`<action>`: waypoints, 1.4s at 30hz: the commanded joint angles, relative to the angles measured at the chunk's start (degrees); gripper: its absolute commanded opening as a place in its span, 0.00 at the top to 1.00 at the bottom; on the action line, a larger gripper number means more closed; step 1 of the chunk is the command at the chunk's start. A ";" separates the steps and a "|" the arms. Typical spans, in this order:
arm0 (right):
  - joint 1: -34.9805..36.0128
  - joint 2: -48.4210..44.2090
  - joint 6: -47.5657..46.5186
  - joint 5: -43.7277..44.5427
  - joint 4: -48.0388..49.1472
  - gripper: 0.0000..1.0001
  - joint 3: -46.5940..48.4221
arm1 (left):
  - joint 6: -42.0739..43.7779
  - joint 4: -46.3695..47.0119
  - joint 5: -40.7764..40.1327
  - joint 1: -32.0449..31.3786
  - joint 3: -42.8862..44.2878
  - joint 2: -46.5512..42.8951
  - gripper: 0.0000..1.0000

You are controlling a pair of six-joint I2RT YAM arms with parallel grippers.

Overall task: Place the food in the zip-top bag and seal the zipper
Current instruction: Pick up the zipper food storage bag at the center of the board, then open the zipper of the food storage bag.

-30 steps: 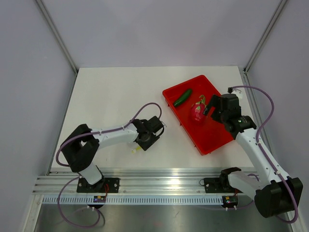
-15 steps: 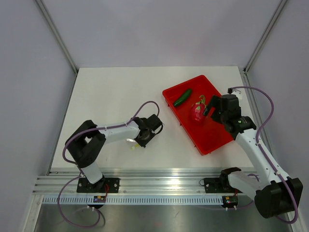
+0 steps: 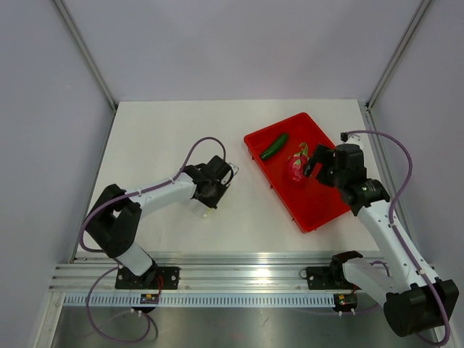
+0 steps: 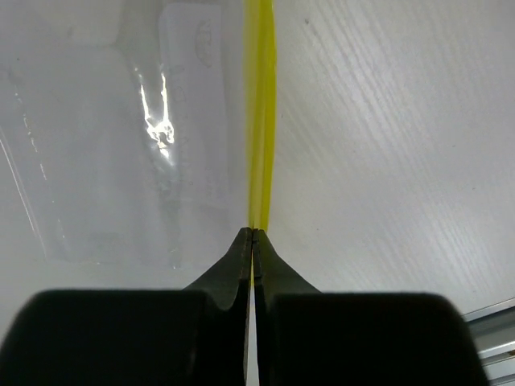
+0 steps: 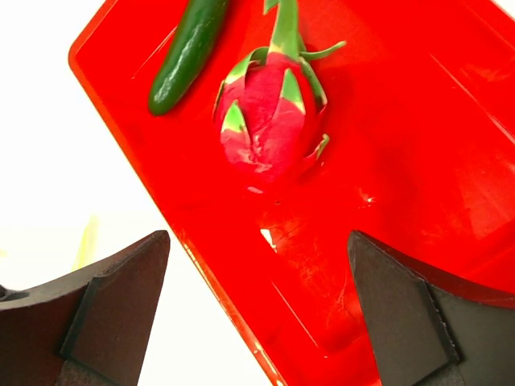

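The food (image 3: 275, 146), a small dark green cucumber (image 5: 187, 55), lies in the far corner of the red tray (image 3: 322, 212). The clear zip-top bag (image 4: 121, 145) lies on the white table, mostly hidden under my left gripper (image 3: 210, 192) in the top view. Its yellow-green zipper (image 4: 260, 112) runs straight away from my left gripper (image 4: 253, 233), which is shut on the near end of the strip. My right gripper (image 3: 315, 168) hangs open over the tray, right of the food, with nothing between its fingers (image 5: 257, 241).
A pink dragon fruit (image 3: 296, 167) with green leaf tips sits in the tray (image 5: 418, 161) next to the cucumber, just in front of my right gripper (image 5: 269, 121). The tray's near left rim crosses between my right fingers. An aluminium rail runs along the near table edge.
My left gripper has closed onto the zipper strip and shifted a little farther from the near edge. The right arm has barely moved and stays open.
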 commanded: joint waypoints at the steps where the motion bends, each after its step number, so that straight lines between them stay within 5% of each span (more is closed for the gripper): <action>1: 2.24 -0.27 -0.07 -3.55 0.62 0.01 1.60 | -2.65 2.61 4.16 0.07 2.17 -1.68 1.00; 19: 26.94 17.73 19.18 -0.92 10.72 0.04 5.29 | -18.21 15.35 19.36 4.64 -2.31 -10.82 1.00; 34: 30.47 31.54 19.71 -0.92 13.71 0.06 11.53 | -21.20 19.04 23.94 5.26 -3.55 -11.08 1.00; 42: 30.38 31.38 19.62 -0.40 13.54 0.07 10.92 | -20.77 18.87 24.73 6.13 -4.07 -11.70 1.00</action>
